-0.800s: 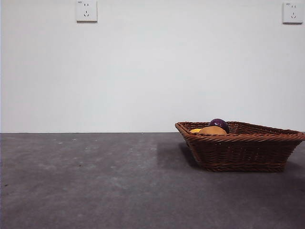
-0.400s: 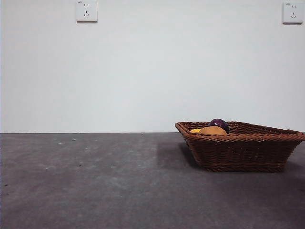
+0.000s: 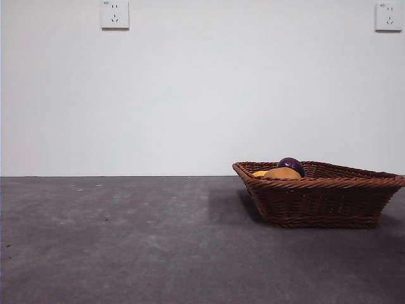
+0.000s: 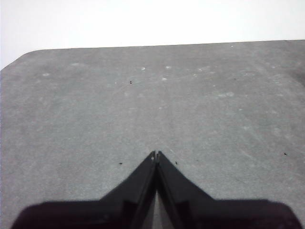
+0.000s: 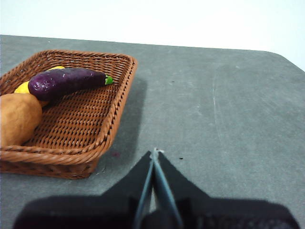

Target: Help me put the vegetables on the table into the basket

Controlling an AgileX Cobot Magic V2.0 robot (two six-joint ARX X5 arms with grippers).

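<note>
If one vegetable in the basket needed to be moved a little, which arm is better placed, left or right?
Probably the right. The right gripper is beside the basket, with the eggplant, potato and yellow piece in its view. The left gripper sees only bare table.

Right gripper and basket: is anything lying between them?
No. In the right wrist view, only bare table lies between the right gripper and the basket.

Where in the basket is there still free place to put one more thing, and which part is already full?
In the basket, the bare woven floor lies between the eggplant, the potato and the rim toward the open table. The other end is crowded: the eggplant lies over the small yellow-orange piece, with the potato close beside them.
</note>
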